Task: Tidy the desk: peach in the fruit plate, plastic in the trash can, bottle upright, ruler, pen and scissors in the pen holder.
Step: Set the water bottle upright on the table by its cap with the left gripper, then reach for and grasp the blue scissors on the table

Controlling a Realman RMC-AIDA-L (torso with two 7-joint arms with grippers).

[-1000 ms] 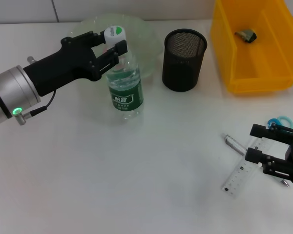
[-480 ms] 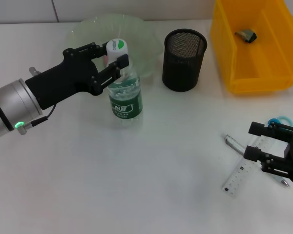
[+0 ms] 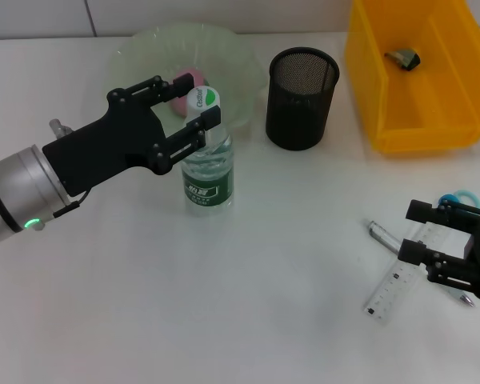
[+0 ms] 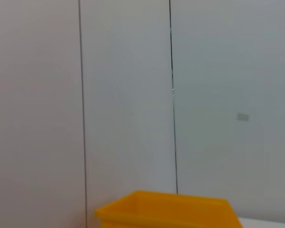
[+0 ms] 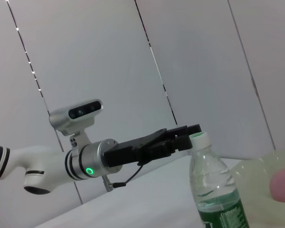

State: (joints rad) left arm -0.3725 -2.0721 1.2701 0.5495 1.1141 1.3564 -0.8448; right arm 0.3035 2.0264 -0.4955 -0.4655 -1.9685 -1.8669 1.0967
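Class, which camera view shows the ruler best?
The head view: the ruler lies flat on the table, beside the right gripper. Neither the left nor the right wrist view shows it at all.

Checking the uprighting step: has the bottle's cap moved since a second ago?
Yes. In the left claw, the bottle cap swung toward the front, away from the back wall.
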